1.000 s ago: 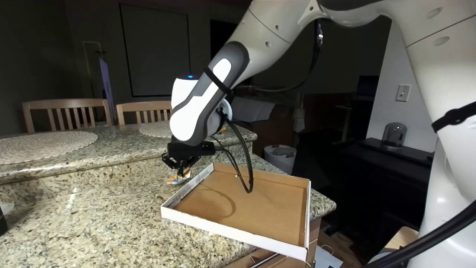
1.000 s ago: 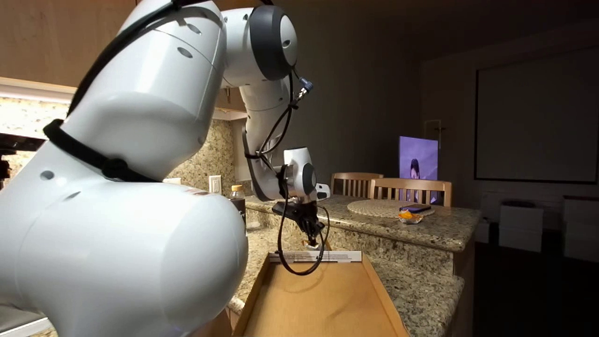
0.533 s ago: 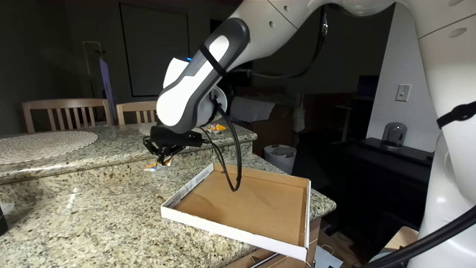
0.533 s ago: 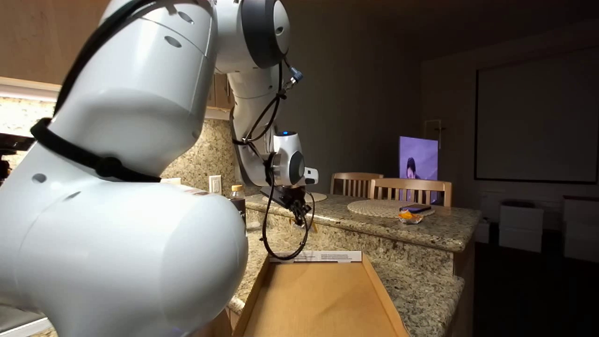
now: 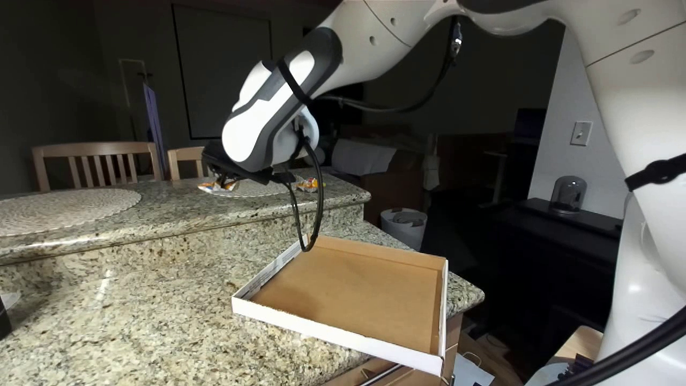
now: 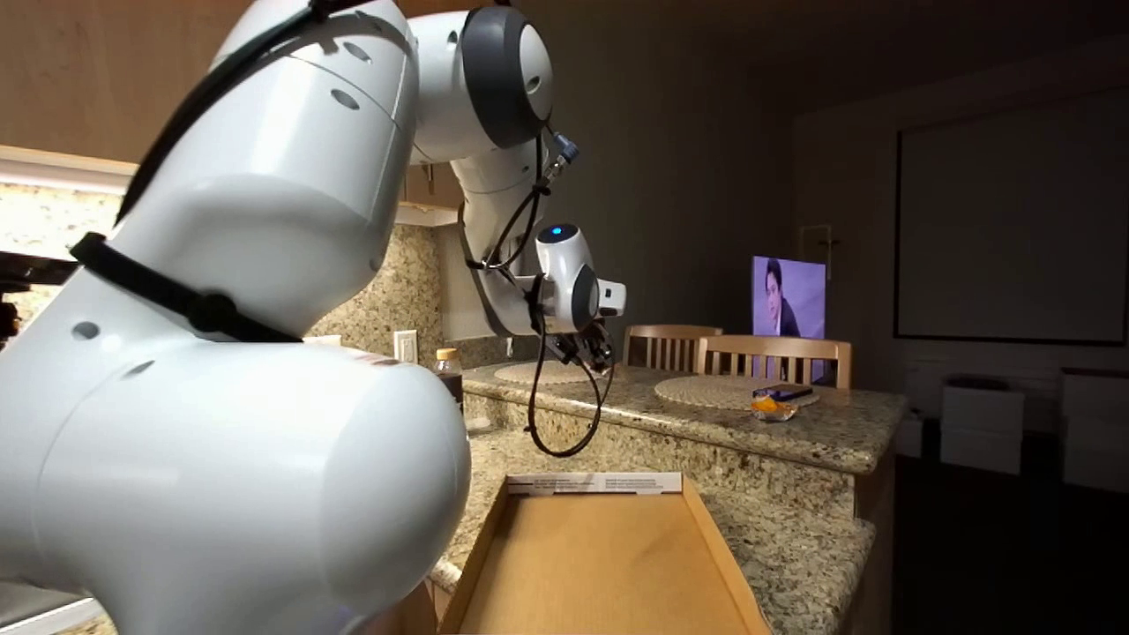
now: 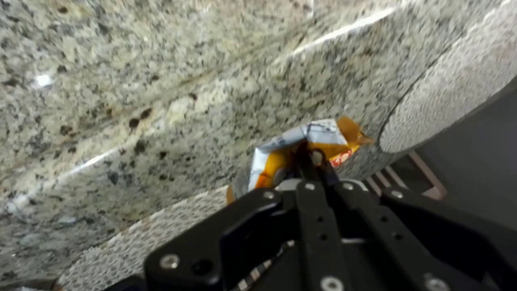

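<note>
A crumpled orange and white packet (image 7: pixel 329 133) is pinched between the fingertips of my gripper (image 7: pixel 311 163), which is shut on it. Its ends stick out on both sides of the black fingers. In an exterior view the packet (image 5: pixel 214 187) shows below the gripper, over the raised granite counter (image 5: pixel 177 212). Whether it touches the counter cannot be told. In another exterior view the gripper (image 6: pixel 601 357) is partly hidden by its cable, and the packet is hardly visible. A shallow cardboard box (image 5: pixel 343 338) lies on the lower counter, below the arm.
Another orange packet (image 6: pixel 770 407) lies on the raised counter beside a dark phone (image 6: pixel 783 391) and a round woven placemat (image 6: pixel 697 392). A bottle with a tan cap (image 6: pixel 448 388) stands behind the arm. Wooden chairs (image 5: pixel 96 150) line the far side. A cable loop (image 5: pixel 319 214) hangs under the wrist.
The gripper has risen with the packet, from low beside the box's far edge to the raised counter's height, farther left in an exterior view. Its wrist has tilted. The box has not moved.
</note>
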### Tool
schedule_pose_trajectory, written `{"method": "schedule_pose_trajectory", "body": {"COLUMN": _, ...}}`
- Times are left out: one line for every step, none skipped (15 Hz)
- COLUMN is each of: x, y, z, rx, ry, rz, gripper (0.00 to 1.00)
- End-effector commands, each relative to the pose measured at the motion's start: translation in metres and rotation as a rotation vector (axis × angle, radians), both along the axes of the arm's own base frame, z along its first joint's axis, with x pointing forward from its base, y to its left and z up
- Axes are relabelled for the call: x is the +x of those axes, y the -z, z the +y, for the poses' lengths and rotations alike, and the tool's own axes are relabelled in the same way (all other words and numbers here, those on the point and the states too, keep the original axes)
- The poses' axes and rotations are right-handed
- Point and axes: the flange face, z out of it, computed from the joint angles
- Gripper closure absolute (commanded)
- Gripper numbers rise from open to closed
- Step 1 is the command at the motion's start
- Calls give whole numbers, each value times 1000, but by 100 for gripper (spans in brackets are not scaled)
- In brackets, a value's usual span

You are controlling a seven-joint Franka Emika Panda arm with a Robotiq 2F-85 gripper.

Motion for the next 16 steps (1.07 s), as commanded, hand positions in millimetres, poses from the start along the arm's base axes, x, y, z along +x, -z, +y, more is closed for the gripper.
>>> {"method": "schedule_pose_trajectory", "body": {"x": 44, "y": -5, "z": -20, "rx": 43, "ry": 147, "rz": -63, "gripper": 96}}
{"method": "schedule_pose_trajectory", "body": {"x": 53, "y": -5, "z": -27, "rx": 46, "ry": 191, "rz": -72, "gripper": 71}}
{"method": "schedule_pose_trajectory", "body": {"x": 61, "y": -4, "z": -33, "rx": 57, "ry": 229, "rz": -73, "gripper": 70}}
{"method": "schedule_pose_trajectory", "body": {"x": 65, "y": -2, "z": -38, "rx": 62, "ry": 257, "rz": -76, "gripper": 64}}
{"method": "schedule_pose_trajectory", "body": {"x": 68, "y": 0, "z": -40, "rx": 70, "ry": 276, "rz": -82, "gripper": 58}}
{"method": "schedule_pose_trajectory", "body": {"x": 70, "y": 2, "z": -41, "rx": 74, "ry": 289, "rz": -83, "gripper": 51}}
{"method": "schedule_pose_trajectory", "body": {"x": 70, "y": 4, "z": -41, "rx": 81, "ry": 300, "rz": -83, "gripper": 45}}
{"method": "schedule_pose_trajectory", "body": {"x": 69, "y": 6, "z": -40, "rx": 78, "ry": 304, "rz": -79, "gripper": 39}}
{"method": "schedule_pose_trajectory", "body": {"x": 66, "y": 8, "z": -38, "rx": 76, "ry": 305, "rz": -73, "gripper": 32}}
{"method": "schedule_pose_trajectory", "body": {"x": 63, "y": 9, "z": -37, "rx": 68, "ry": 303, "rz": -62, "gripper": 27}}
{"method": "schedule_pose_trajectory", "body": {"x": 58, "y": 9, "z": -35, "rx": 49, "ry": 298, "rz": -41, "gripper": 19}}
{"method": "schedule_pose_trajectory", "body": {"x": 52, "y": 6, "z": -36, "rx": 38, "ry": 294, "rz": -22, "gripper": 13}}
{"method": "schedule_pose_trajectory", "body": {"x": 48, "y": 1, "z": -35, "rx": 36, "ry": 288, "rz": -11, "gripper": 6}}
{"method": "schedule_pose_trajectory", "body": {"x": 42, "y": -9, "z": -35, "rx": 27, "ry": 280, "rz": 6, "gripper": 2}}
{"method": "schedule_pose_trajectory", "body": {"x": 38, "y": -19, "z": -35, "rx": 12, "ry": 274, "rz": 24, "gripper": 0}}
{"method": "schedule_pose_trajectory", "body": {"x": 30, "y": -35, "z": -38, "rx": -17, "ry": 266, "rz": 60, "gripper": 0}}
